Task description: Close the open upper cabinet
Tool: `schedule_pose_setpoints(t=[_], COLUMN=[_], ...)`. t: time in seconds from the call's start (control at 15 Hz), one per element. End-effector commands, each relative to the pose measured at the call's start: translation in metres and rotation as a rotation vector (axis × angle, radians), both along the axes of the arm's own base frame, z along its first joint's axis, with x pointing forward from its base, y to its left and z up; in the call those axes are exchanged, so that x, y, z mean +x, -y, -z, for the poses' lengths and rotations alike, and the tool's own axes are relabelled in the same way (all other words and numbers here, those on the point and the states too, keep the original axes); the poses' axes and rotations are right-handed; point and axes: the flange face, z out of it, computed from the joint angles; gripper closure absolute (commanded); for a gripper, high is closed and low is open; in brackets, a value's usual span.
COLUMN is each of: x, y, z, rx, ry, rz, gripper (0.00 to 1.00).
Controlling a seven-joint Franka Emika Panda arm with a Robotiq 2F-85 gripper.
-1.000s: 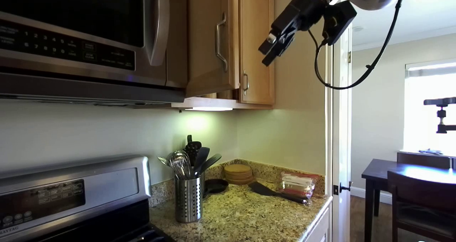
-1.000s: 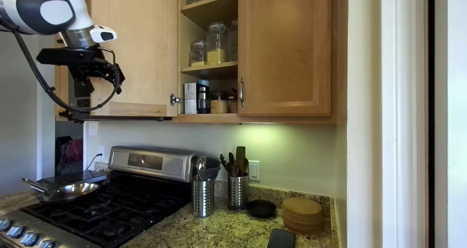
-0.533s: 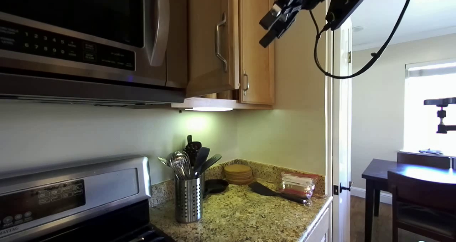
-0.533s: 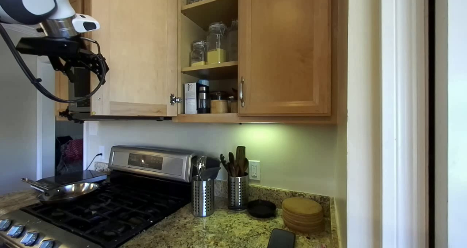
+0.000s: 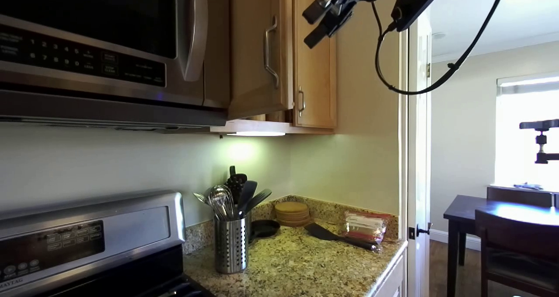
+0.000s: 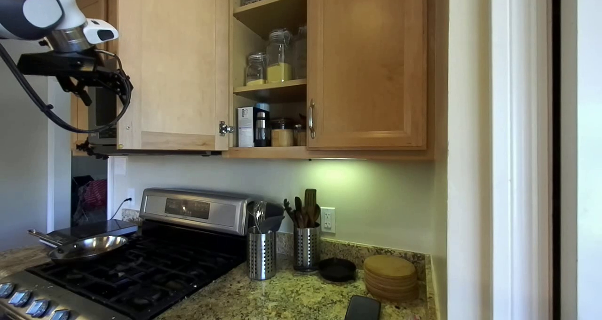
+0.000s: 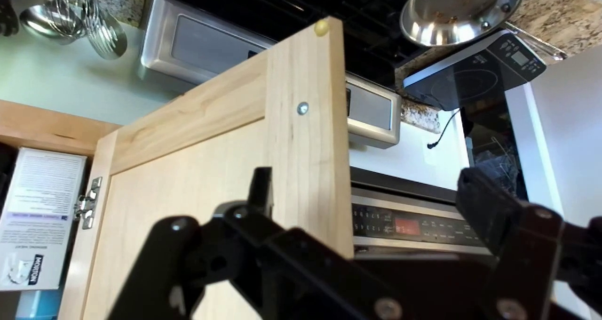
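Observation:
The upper cabinet's honey-coloured door stands swung open in both exterior views (image 5: 251,52) (image 6: 176,70). Its inner face, hinge and free edge show in the wrist view (image 7: 202,155). Its silver bar handle (image 5: 269,52) is on the outer face, hidden in the wrist view. The cabinet's shelves (image 6: 270,90) hold jars and boxes. My gripper (image 7: 366,181) is open and empty, with its fingers wide apart. In the wrist view the door's free edge appears between the fingertips; contact cannot be told. The gripper is near that edge in both exterior views (image 5: 311,29) (image 6: 107,96).
The stainless-steel microwave (image 5: 192,35) is beside the open door. A closed cabinet door (image 6: 369,66) is on the hinge-opposite side. Below are the stove (image 6: 141,268) with a pan (image 6: 91,247), and a granite counter (image 6: 282,301) with metal utensil holders (image 6: 261,256).
My gripper has moved up and to the left in both exterior views, and its fingertips are still as wide apart. The cabinet door has not moved.

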Motion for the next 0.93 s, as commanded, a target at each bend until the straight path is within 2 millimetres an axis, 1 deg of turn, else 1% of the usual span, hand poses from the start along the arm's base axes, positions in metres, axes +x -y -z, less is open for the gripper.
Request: schedule_pose_setpoints(t=[0.0, 0.13, 0.33, 0.6, 0.73, 0.87], x=[0.009, 0.013, 0.019, 0.029, 0.033, 0.034], y=[-0.015, -0.022, -0.023, -0.013, -0.008, -0.008], z=[0.000, 0.002, 0.002, -0.001, -0.002, -0.002], rx=[0.013, 0.011, -0.010, -0.052, -0.071, -0.083], ry=[0.030, 0.046, 0.100, 0.175, 0.189, 0.194], rz=[0.015, 0.021, 0.093, 0.239, 0.292, 0.321], gripper=[0.00, 0.00, 0.00, 0.00, 0.00, 0.00])
